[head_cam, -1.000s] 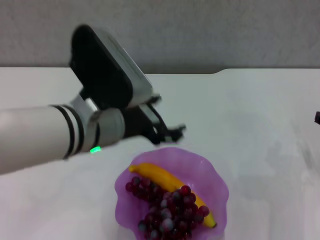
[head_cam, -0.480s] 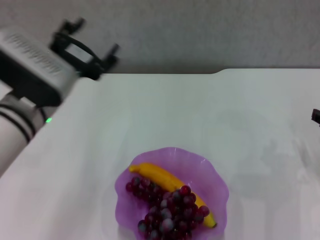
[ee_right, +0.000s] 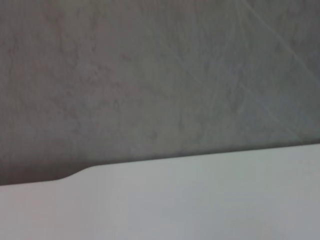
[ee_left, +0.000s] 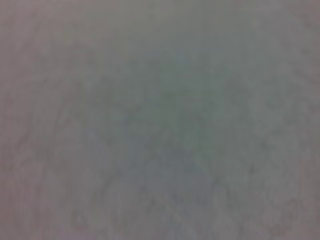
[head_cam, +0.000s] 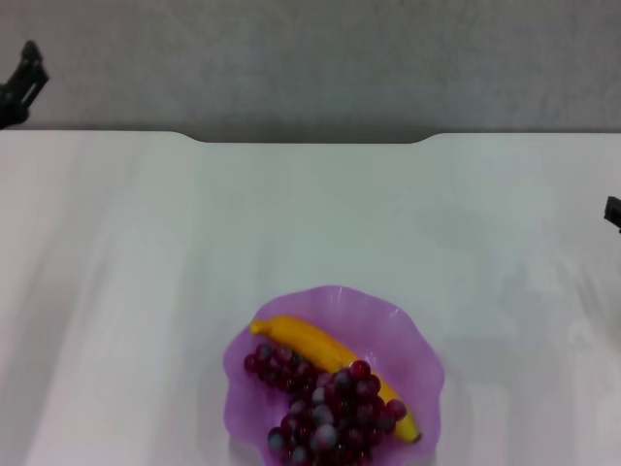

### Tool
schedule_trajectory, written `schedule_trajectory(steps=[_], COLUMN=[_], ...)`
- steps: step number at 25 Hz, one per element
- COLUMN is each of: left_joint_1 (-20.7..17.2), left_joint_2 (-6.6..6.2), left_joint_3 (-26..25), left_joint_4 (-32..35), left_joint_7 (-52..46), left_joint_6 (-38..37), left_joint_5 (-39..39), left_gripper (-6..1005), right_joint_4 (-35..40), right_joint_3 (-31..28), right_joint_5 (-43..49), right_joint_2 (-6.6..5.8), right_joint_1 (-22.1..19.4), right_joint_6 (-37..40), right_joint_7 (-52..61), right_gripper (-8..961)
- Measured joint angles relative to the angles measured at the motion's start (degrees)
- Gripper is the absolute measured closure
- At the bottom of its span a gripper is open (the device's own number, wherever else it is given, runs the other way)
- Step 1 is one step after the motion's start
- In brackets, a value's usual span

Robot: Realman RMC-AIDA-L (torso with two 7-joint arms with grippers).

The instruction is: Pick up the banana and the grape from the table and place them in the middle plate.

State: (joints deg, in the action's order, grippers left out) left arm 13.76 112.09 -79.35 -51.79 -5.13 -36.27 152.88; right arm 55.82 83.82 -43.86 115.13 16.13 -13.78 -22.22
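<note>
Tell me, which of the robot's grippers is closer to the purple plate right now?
The right one, probably. The right gripper peeks in at the table's right edge, level with its middle. The left gripper sits far back at the upper left corner. Both are well away from the plate.

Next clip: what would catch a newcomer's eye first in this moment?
The purple middle plate near the front of the white table draws the eye, with the banana and the grape bunch lying together in it, the grapes partly over the banana. Only slivers of the left gripper at the far left edge and the right gripper at the right edge show.
</note>
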Motion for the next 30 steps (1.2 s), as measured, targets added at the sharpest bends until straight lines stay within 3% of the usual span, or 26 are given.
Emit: schedule_trajectory(steps=[4,10,18,24,30], left_joint_1=[2.1,3.1,2.5,1.1,0.3], left_joint_2=[-3.37,-6.02,-5.69,-4.61,-4.53], left_joint_3=[-0.1,-0.8,-3.9,-4.1,-4.1], left_joint_4=[6.2,9.1,9.5,7.7,6.5], left_joint_7=[-11.6,-17.7,-15.7,-13.2,-12.9], left_joint_6=[0.1,5.8,12.1,12.1,12.2], left_joint_5=[7.1,11.6,11.6,11.6,11.6], left_gripper=[122,122,122,122,122], right_joint_4=[0.0,2.1,17.4,23.6,28.2], right_joint_3=[0.9,3.4,14.5,14.9,16.7], right_joint_5=[0.0,0.0,-0.1,-0.6,-0.7], right_joint_2=[0.01,0.17,-0.04,-0.20,-0.42], right_joint_1=[-0.5,-2.6,-13.8,-15.4,-16.1], right_joint_6=[2.7,7.9,17.8,10.4,7.2], right_joint_7=[-0.2,-0.8,-2.7,-2.5,-3.1], right_gripper=[398,398,398,398,398])
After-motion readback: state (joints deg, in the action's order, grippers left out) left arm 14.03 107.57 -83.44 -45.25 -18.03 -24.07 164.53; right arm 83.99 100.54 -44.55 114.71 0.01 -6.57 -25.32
